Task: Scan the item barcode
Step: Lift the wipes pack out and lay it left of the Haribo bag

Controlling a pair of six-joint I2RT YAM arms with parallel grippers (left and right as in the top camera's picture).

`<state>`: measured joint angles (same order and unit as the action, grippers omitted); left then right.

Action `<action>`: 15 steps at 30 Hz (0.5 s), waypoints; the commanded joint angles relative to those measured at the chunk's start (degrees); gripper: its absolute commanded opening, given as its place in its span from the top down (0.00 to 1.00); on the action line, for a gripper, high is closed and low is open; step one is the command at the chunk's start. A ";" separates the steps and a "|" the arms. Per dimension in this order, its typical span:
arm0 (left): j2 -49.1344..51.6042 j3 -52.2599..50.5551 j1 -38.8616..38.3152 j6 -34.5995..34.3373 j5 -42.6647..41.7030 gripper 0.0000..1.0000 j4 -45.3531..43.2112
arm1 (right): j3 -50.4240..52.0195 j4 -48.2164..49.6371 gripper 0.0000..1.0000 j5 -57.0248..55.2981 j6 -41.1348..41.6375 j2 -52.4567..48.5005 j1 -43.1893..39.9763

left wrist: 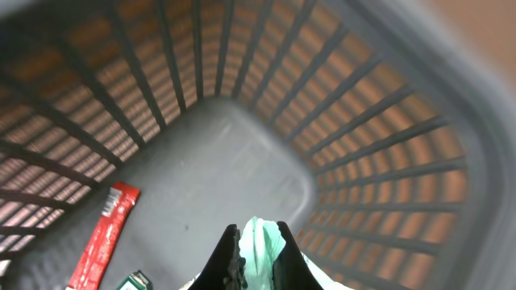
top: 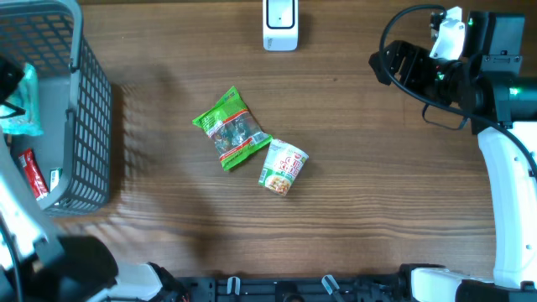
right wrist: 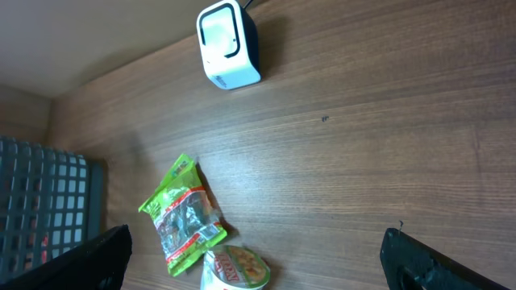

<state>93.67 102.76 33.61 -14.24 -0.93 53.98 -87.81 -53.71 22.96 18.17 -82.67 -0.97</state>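
My left gripper [left wrist: 256,250] is above the grey basket [left wrist: 387,161] and is shut on the top edge of a mint-green packet [left wrist: 260,242]. From overhead that packet [top: 23,105] shows at the basket's left side, under the left arm. The white barcode scanner [top: 280,23] stands at the table's far edge, also visible in the right wrist view as the scanner [right wrist: 229,45]. My right gripper [top: 394,63] hovers at the far right, open and holding nothing, its fingers [right wrist: 105,258] spread wide above the table.
A green snack bag [top: 230,127] and a tipped cup of noodles [top: 284,167] lie mid-table. The basket [top: 84,126] at the left holds a red stick packet [left wrist: 105,238] and a small green box [left wrist: 133,282].
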 commanded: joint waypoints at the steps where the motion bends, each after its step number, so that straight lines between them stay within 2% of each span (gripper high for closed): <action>1: -8.35 0.55 -0.90 -4.46 0.15 0.96 -1.33 | -0.83 0.11 0.00 0.90 0.46 -0.39 -0.17; 6: -17.16 0.55 -8.22 -4.48 -2.08 0.96 -1.86 | -0.83 0.11 0.00 0.90 0.46 -0.39 -0.17; 9: -19.82 0.55 -16.33 -4.48 -2.05 0.96 0.44 | -0.83 0.11 0.00 0.90 0.46 -0.39 -0.17; 15: -17.51 -0.79 -32.87 -6.05 -2.01 0.96 9.25 | -0.83 0.11 0.00 0.90 0.46 -0.39 -0.17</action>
<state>73.06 103.15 8.84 -18.26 -2.26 60.01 -87.81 -53.74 22.96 18.17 -82.67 -0.97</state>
